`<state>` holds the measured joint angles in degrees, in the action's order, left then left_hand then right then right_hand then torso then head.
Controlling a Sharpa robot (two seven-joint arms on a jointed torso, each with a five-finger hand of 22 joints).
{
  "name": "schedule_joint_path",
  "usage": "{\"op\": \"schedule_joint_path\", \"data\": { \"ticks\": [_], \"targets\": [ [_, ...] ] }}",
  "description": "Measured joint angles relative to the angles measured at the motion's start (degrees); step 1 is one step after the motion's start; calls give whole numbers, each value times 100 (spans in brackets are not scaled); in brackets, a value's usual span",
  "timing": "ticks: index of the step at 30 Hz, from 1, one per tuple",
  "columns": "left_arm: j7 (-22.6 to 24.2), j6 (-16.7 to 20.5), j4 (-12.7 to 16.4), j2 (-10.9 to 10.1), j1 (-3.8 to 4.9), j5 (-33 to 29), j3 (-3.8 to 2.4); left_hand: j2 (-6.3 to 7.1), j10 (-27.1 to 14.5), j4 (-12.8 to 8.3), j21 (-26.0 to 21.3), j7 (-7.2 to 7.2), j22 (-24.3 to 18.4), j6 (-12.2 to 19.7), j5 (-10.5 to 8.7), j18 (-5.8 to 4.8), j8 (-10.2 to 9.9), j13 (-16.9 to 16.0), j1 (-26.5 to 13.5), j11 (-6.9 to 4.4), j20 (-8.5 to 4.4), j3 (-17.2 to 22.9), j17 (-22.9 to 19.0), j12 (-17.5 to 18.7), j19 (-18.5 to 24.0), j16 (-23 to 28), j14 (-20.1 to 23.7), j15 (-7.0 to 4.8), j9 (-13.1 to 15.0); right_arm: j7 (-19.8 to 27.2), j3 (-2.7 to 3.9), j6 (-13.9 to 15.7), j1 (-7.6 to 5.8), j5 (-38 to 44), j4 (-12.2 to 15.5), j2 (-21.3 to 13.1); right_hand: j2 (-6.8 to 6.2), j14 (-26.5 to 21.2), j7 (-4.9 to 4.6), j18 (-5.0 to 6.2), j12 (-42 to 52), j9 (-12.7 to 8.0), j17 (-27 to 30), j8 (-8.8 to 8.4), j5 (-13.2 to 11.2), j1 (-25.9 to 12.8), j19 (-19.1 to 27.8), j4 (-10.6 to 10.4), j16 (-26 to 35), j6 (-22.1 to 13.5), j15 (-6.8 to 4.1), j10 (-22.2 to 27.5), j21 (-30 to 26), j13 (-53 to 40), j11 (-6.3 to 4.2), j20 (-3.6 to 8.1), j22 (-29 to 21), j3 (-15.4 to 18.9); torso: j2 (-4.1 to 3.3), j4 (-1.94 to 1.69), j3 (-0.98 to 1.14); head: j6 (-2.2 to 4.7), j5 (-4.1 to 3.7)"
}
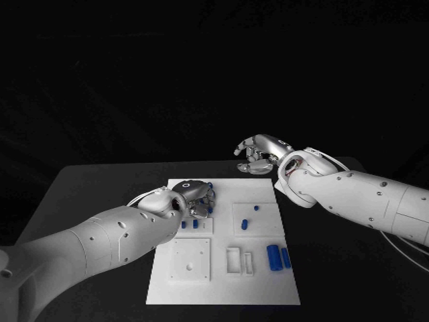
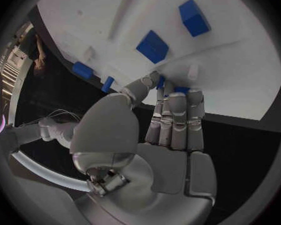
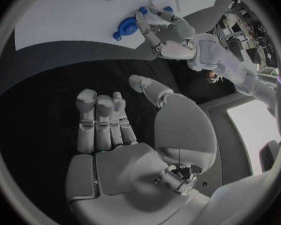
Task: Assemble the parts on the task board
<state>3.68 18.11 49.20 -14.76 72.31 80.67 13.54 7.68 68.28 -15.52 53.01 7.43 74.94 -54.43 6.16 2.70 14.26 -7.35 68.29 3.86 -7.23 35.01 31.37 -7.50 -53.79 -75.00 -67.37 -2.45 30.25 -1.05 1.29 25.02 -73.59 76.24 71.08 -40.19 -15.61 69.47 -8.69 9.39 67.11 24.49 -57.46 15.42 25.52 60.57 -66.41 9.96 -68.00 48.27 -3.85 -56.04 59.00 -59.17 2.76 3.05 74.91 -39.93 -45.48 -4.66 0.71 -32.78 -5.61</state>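
1. Your task board [image 1: 224,285] lies in the middle of the black table [image 1: 89,184], long side running away from the robot.

2. Left hand [image 1: 188,198] is down on the board's far left part. In the left wrist view its fingers [image 2: 176,116] lie pressed together, tips on the white plate, with a small blue part [image 2: 181,90] at the fingertips. You cannot tell whether it is pinched or only touched.

3. Right hand [image 1: 259,153] hangs over the table just beyond the board's far edge. In the right wrist view its fingers [image 3: 100,122] are loosely spread and hold nothing.

4. Loose pieces left, by the look of it: two blue cylinders [image 1: 277,257] lie side by side near the board's right edge, and two smaller blue parts [image 1: 249,216] lie on the raised square plate in the board's far right part.

5. Two short blue pegs [image 1: 190,224] stand just beside the left hand; seated or merely standing, you can't say.

6. The near left plate [image 1: 190,260] and the slotted block [image 1: 240,260] beside it look unfilled.

7. Judgement: early to middle stage. Most parts are not yet in place; the left hand is on the current piece.
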Motion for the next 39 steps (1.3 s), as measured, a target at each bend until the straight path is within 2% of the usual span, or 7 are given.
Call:
{"op": "schedule_joint_path", "data": {
  "ticks": [12,15,20,24,29,35,39],
  "targets": [
    [21,-24,-88,64,-12,-32,-11,-33,73,15,23,12,-1,-33,-23,1,32,-33,-33,-7,-13,-15,13,-10,-30,-66,-22,-20,-13,0,0,0,-2,1,1,18,0,0,-1,0,0,0,0,0,0,0,0,0,0,-1,0,0,0,6,0,0,0,0,-2,0,2,-11,-11],
    [31,-25,-128,85,-15,-38,-18,-91,152,15,59,0,-1,-106,-23,2,58,-44,-42,-10,-13,-15,17,2,-30,-107,-34,-33,-13,0,0,0,-4,2,2,18,0,0,-10,0,0,0,0,0,0,0,0,0,0,-10,0,0,0,5,0,0,0,0,-5,3,2,-18,-16],
    [48,-31,-181,108,-21,-45,-23,-97,210,15,67,-36,-1,-167,-23,44,96,-66,-36,-21,-12,-15,25,10,-31,-159,-105,-38,-19,0,0,0,-5,2,1,19,0,0,-11,0,0,0,0,0,0,0,0,0,0,-11,0,0,0,5,0,0,0,0,-7,2,2,-31,-29],
    [60,-43,-197,112,-22,-49,-26,-152,268,15,98,-58,-2,-207,-23,52,99,-88,-26,-19,-34,-15,25,19,-72,-181,-153,-31,-22,0,0,0,-5,2,-7,31,0,0,-11,0,-1,0,0,0,0,0,0,0,0,-11,0,0,0,5,0,0,0,0,-6,-3,6,-45,-34],
    [62,-57,-198,114,-28,-50,-26,-175,378,13,115,-82,-2,-298,-23,53,155,-119,-4,-45,-55,-14,19,28,-113,-204,-225,-61,-36,0,0,0,-5,2,-10,46,0,0,-11,0,-1,0,0,0,0,0,0,0,0,-11,0,0,0,5,0,0,0,0,0,-7,6,-59,-35],
    [61,-75,-197,112,-32,-40,-28,-233,515,-24,145,-143,-3,-455,-22,51,221,-138,11,-143,-74,23,7,-21,-134,-244,-318,-113,-24,0,0,0,-6,2,-12,41,0,0,-10,0,-1,0,0,0,0,0,1,0,0,-10,0,0,0,5,0,0,4,0,4,-4,4,-69,-32],
    [58,-74,-194,110,-35,-36,-30,-257,579,-32,156,-155,-3,-525,44,50,263,-166,16,-183,-75,15,-1,-14,-154,-244,-360,-155,-14,0,0,0,-6,3,-13,40,0,0,-10,0,-11,0,-1,0,0,0,0,0,0,-10,0,0,0,4,0,0,4,0,5,-5,2,-73,-31]
  ]
}}
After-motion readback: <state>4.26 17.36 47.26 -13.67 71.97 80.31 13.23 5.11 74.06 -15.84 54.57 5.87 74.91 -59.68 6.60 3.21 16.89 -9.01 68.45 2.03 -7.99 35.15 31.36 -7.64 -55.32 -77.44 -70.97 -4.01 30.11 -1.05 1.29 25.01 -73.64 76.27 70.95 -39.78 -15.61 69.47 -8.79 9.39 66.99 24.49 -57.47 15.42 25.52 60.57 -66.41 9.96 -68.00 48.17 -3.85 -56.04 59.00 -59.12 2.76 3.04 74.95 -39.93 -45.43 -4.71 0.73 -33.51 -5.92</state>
